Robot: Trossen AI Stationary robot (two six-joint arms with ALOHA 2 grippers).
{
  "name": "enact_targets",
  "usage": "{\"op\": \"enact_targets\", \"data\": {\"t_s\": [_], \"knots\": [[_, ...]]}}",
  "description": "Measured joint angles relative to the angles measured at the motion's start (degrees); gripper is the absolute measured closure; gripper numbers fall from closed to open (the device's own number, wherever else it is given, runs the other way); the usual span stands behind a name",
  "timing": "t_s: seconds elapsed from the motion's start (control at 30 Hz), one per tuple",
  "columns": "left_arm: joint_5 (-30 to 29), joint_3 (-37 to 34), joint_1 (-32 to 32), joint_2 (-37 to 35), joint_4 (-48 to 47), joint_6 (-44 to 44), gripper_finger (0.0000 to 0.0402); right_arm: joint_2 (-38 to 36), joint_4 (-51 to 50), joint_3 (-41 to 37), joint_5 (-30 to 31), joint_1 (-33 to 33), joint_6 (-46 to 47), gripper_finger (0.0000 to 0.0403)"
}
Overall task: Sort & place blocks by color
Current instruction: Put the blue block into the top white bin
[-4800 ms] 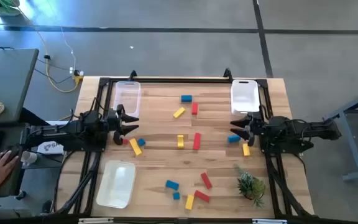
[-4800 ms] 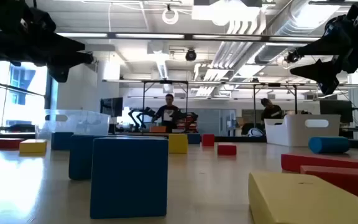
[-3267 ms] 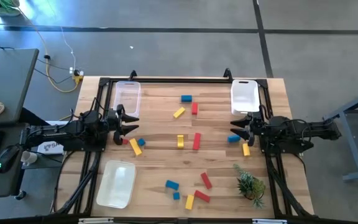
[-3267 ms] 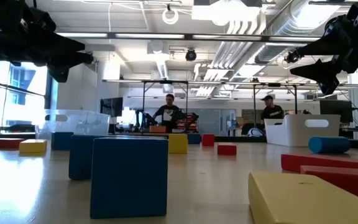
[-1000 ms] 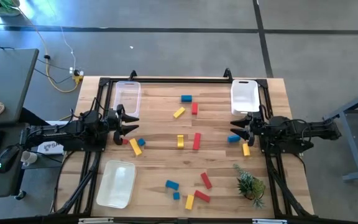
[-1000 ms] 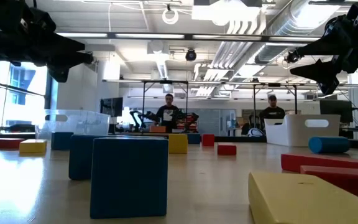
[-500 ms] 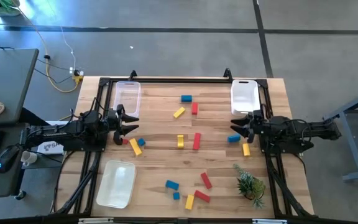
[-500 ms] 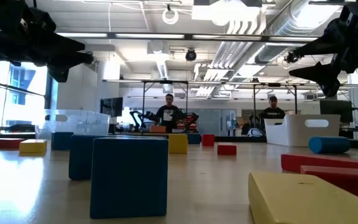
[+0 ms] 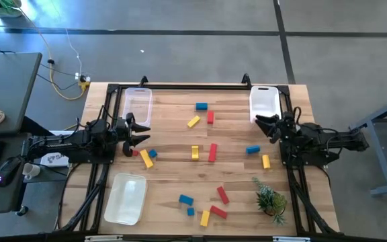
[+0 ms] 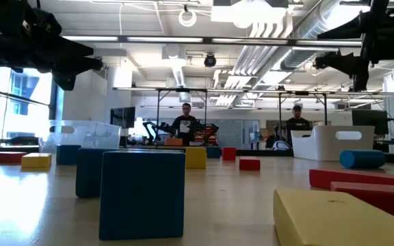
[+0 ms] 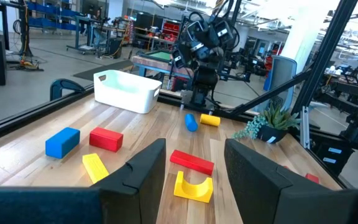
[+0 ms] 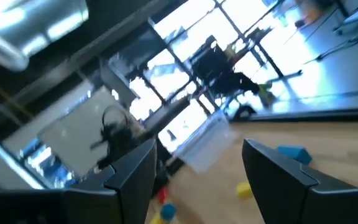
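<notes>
Red, yellow and blue blocks lie flat and scattered over the wooden table (image 9: 173, 178): a blue one (image 9: 201, 106), a yellow one (image 9: 193, 122) and a red one (image 9: 210, 117) toward the far edge, a yellow (image 9: 195, 152) and a red (image 9: 212, 152) in the middle, several near the near edge (image 9: 205, 218). My left gripper (image 9: 138, 135) hovers open at the left side, above a red, yellow and blue cluster (image 9: 146, 158). My right gripper (image 9: 266, 126) hangs open at the right side, raised, beside the white bin (image 9: 263, 104); a blue block (image 9: 252, 149) and a yellow block (image 9: 266, 161) lie near it.
A clear bin (image 9: 138, 104) stands at the far left, a white tray (image 9: 126, 198) at the near left. A small green plant (image 9: 271, 200) stands at the near right. A black frame (image 9: 180, 86) runs round the table. People stand in the room behind (image 10: 185, 123).
My right gripper has risen and swung toward the table's far edge, off the blue and yellow blocks on the right side, tipping its fingers upward. It has stayed open. The blocks lie where they were.
</notes>
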Motion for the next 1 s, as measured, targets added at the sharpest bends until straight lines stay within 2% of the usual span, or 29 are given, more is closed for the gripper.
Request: {"op": "enact_targets", "data": {"t_s": [0.27, 0.5, 0.7, 0.83, 1.0], "knots": [[0.0, 0.0, 0.0, 0.0, 0.0, 0.0, 0.0249, 0.0, 8.2, 0.0, 5.3, 0.0, 0.4, 0.0179], [0.0, 0.0, 0.0, 0.0, 0.0, 0.0, 0.0249, 0.3, 13.2, 0.2, 6.9, 0.0, 0.3, 0.0179], [0.0, 0.0, 0.0, 0.0, 0.0, 0.0, 0.0249, 5.7, 13.0, 5.1, 7.0, 0.0, -4.8, 0.0179], [0.0, 0.0, 0.0, 0.0, 0.0, -0.2, 0.0249, 10.8, 11.4, 10.1, 5.3, 0.0, -9.6, 0.0179], [0.0, 0.0, 0.0, 0.0, 0.0, -0.8, 0.0249, 16.3, -0.9, 17.8, 4.7, 0.0, -11.7, 0.0179]]}}
